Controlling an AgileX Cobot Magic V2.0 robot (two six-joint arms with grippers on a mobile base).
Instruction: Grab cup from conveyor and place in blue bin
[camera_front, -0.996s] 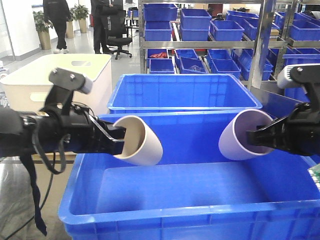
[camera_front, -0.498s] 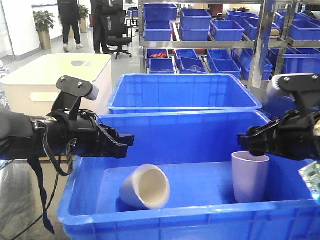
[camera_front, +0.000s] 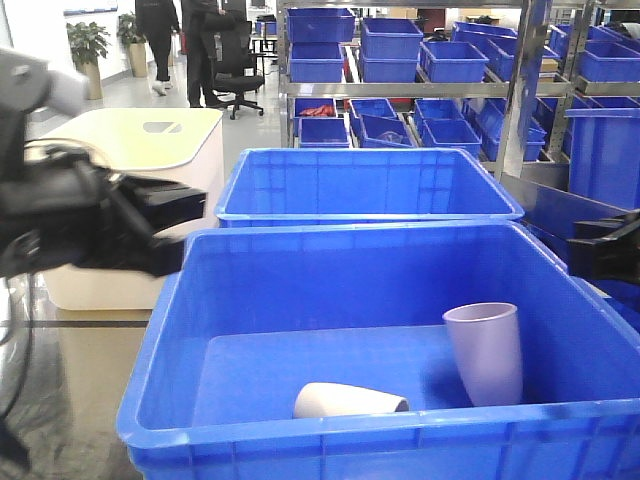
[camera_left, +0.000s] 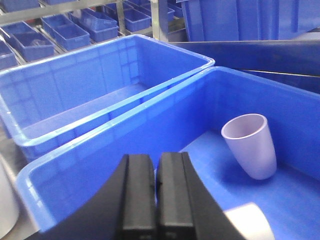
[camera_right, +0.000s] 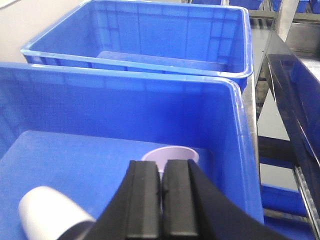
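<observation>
The blue bin (camera_front: 150, 380) fills the foreground. Inside it a lilac cup (camera_front: 484, 352) stands mouth up, leaning a little, near the right wall. A cream cup (camera_front: 350, 402) lies on its side on the bin floor at the front. My left gripper (camera_front: 175, 215), blurred, is outside the bin's left rim; in the left wrist view it (camera_left: 156, 162) is shut and empty above the near wall, with the lilac cup (camera_left: 250, 145) ahead. My right gripper (camera_right: 161, 167) is also shut and empty, with the lilac cup (camera_right: 170, 154) just beyond it. The conveyor is out of view.
A second blue tub (camera_front: 365, 185) stands right behind the bin. A cream tub with handle slots (camera_front: 150, 140) stands at the left. Steel shelves with several blue tubs (camera_front: 420, 60) fill the back. People and an office chair (camera_front: 235, 60) are far off at the left.
Both cups, held a second ago, have been let go into the bin. The cream cup rolled onto its side. Both arms have pulled outward past the bin's sides.
</observation>
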